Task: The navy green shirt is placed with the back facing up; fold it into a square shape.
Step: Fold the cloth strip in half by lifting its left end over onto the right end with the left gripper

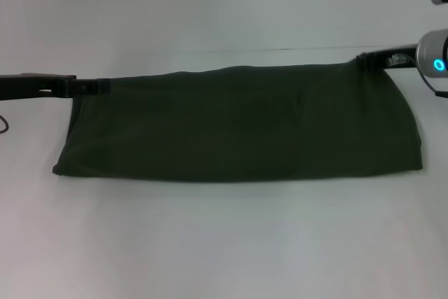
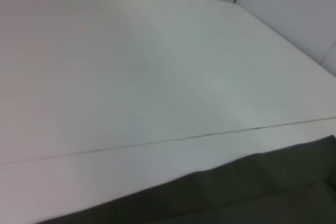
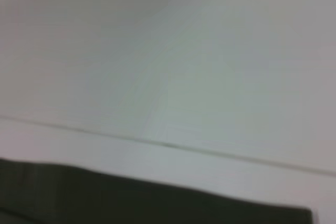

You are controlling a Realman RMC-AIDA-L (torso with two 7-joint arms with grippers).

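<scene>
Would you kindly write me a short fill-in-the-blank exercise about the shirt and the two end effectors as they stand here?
1. The navy green shirt lies folded into a long ____ band on the white table.
2. The left end effector is at the band's far ____ corner.
3. The right end effector is at the band's far ____ corner.

Missing words: horizontal; left; right
</scene>
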